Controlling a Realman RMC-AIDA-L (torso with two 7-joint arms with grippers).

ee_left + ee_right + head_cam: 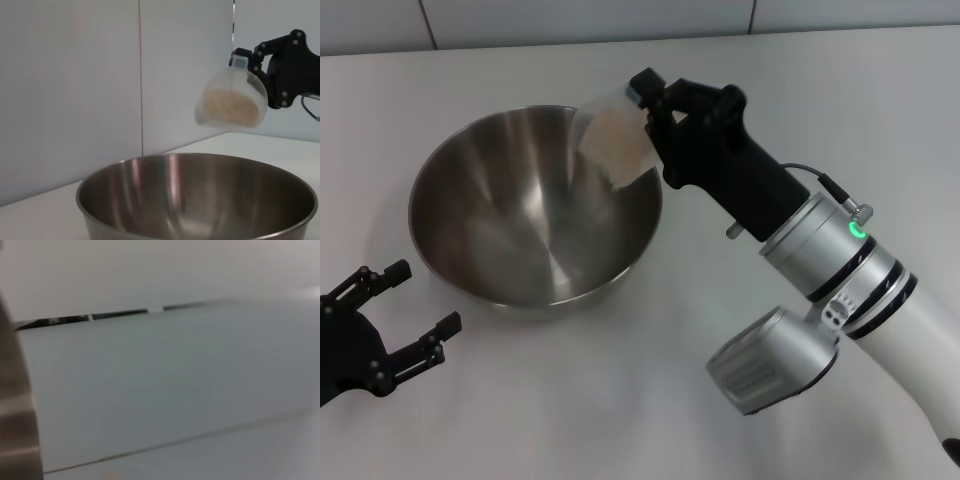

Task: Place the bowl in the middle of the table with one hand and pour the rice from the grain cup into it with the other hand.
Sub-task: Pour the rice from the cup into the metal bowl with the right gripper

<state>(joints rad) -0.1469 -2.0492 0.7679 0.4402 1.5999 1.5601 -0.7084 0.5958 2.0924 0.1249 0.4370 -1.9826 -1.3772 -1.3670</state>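
Note:
The steel bowl [520, 210] stands on the white table [620, 400]; its inside looks empty. It also shows in the left wrist view [200, 200]. My right gripper [650, 110] is shut on the clear grain cup [612, 135] and holds it tilted over the bowl's far right rim. The rice [617, 137] lies inside the cup. In the left wrist view the cup [230, 100] hangs above the bowl with rice [230, 107] heaped in its lower side. My left gripper [405, 310] is open and empty, just above the table just left of the bowl's near side.
A wall with tile seams [590, 20] runs along the table's far edge. The right arm's silver-white forearm [840, 290] crosses the table's right side. The right wrist view shows only the table, the wall and a sliver of the bowl [15, 415].

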